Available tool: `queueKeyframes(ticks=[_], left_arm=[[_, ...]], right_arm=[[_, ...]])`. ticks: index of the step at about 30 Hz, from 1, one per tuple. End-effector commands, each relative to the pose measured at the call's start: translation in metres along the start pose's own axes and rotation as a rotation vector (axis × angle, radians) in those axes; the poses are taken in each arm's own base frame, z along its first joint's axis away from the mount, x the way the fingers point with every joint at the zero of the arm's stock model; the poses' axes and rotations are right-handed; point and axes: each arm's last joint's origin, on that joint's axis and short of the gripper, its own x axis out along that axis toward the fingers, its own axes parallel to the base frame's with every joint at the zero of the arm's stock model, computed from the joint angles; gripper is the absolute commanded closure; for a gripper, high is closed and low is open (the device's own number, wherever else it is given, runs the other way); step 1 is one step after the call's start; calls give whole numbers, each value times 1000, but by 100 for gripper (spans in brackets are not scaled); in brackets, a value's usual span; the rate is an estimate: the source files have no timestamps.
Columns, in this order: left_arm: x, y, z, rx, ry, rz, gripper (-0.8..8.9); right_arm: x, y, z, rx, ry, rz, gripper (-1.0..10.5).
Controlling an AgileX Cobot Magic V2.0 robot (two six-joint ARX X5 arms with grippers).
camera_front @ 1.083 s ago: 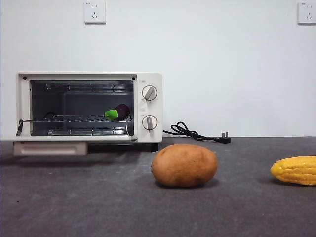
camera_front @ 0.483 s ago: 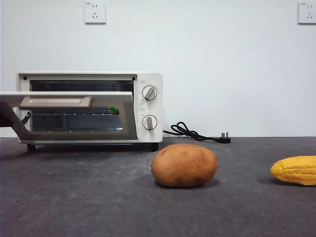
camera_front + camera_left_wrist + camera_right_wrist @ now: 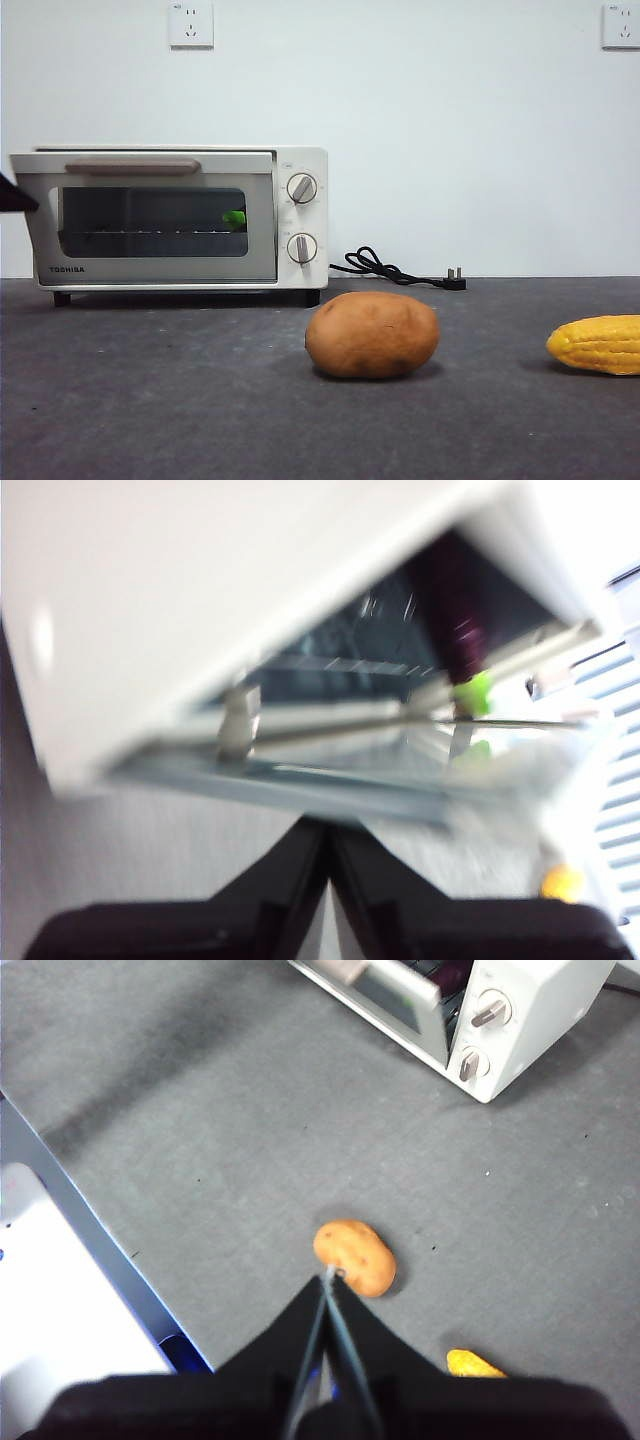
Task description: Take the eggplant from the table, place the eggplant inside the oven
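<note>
The cream oven (image 3: 300, 160) stands at the back left of the table (image 3: 200, 410). Its glass door (image 3: 150, 262) is swung up almost shut, the top edge leaning out a little. Behind the glass only the green cap of the eggplant (image 3: 234, 217) shows, on the wire rack. The blurred left wrist view looks in over the door's top edge at the purple eggplant (image 3: 455, 630). My left gripper (image 3: 328, 830) is shut and empty just outside the door; it shows as a black tip (image 3: 14, 196) at the left edge of the front view. My right gripper (image 3: 330, 1280) hangs shut high above the table.
A brown potato (image 3: 372, 335) lies in the middle of the table and a yellow corn cob (image 3: 596, 344) at the right edge. A black power cable (image 3: 390, 268) trails behind the oven on the right. The right wrist view looks down on the potato (image 3: 355, 1257).
The oven door has swung up from lying flat open to almost shut. The eggplant stays on the rack inside, now seen only through the glass.
</note>
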Motion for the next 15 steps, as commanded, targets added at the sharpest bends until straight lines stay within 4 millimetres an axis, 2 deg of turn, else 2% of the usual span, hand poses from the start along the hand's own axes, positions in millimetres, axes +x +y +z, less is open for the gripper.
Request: queueKeyframes(ticks=[1,5,9,13,15], left_arm=[[0,-3,12,41,-20,-3,819],[-2,-12,28,88,-39,35,819],[-2,-22,34,84,-45,38,819],[-8,-39,38,93,-46,36,819],[-12,-55,41,104,-52,33,819]], right_arm=[[0,0,0,10,2,0,958],[0,0,-1,11,5,0,958],[0,0,-1,11,6,0,958],[1,0,0,11,10,1,958],[1,0,0,11,10,1,958]])
